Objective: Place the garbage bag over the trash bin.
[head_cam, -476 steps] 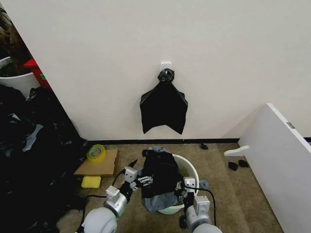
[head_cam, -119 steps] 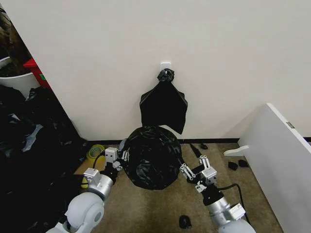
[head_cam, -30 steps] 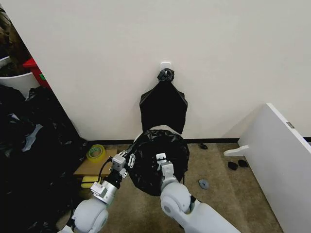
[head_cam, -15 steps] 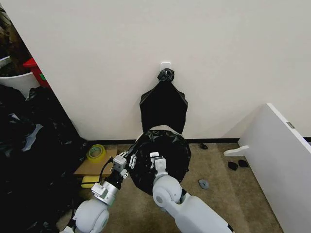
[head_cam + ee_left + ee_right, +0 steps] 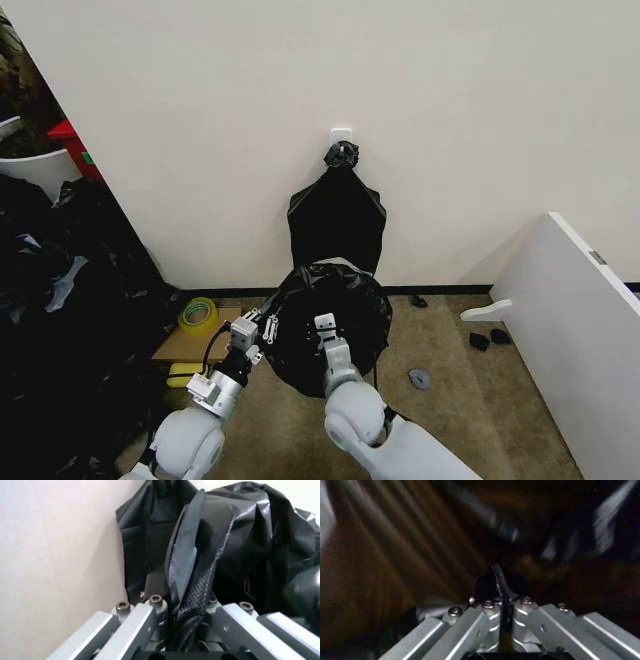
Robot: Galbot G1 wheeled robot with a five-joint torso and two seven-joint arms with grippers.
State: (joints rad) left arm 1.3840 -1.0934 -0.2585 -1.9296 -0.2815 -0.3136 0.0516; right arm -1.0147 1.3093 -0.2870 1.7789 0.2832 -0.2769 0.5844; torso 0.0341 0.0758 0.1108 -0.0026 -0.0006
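glossy black plastic, the garbage bag, covers the trash bin almost entirely; a sliver of cream-white rim shows at the far edge, next to the wall. the covered bin stands on the brown carpet just below a flat black plastic bundle that hangs from a white wall hook by its knotted top.

the left gripper sits at the bag's left side, touching it. in the left wrist view its fingers are closed down on a gathered fold of the bag, with only the pinched plastic between them.

the right gripper reaches over the front of the bin and down inside the bag's open mouth. in the right wrist view its fingers are nearly together with a thin dark strip of film caught in the narrow gap; the blurred dark plastic beyond is hard to read.

to the left of the bin, a roll of yellow-green tape rests on a piece of cardboard, and a very large heap of black plastic fills the left side of the room. a white panel leans at the right.
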